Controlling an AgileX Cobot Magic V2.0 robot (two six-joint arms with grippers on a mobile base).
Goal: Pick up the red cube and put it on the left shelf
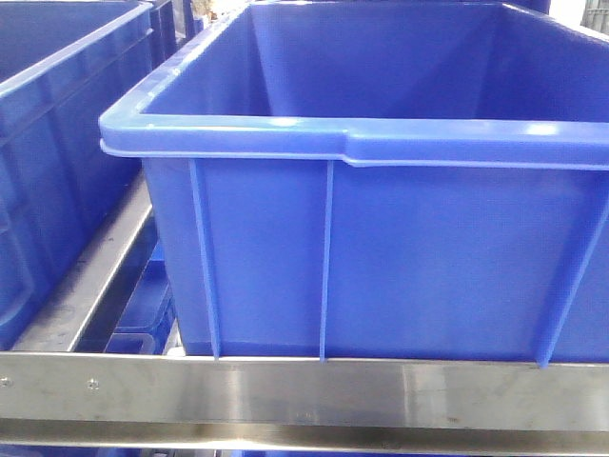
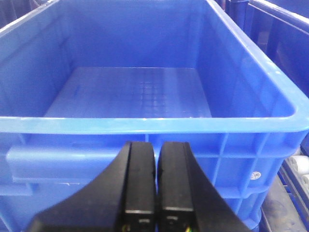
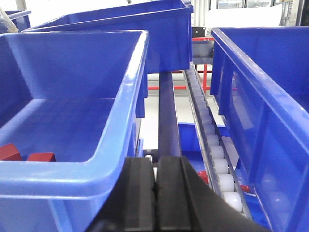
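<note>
Both hands closed and empty — left hand [image 2: 155, 183], right hand [image 3: 157, 193]; red cubes [image 3: 29, 153] lie in the blue bin [image 3: 120, 106] at near left.

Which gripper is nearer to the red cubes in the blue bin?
Right. The right gripper, shut, is just outside the bin holding the red cubes. The left gripper, shut, faces a bin with none visible.
</note>
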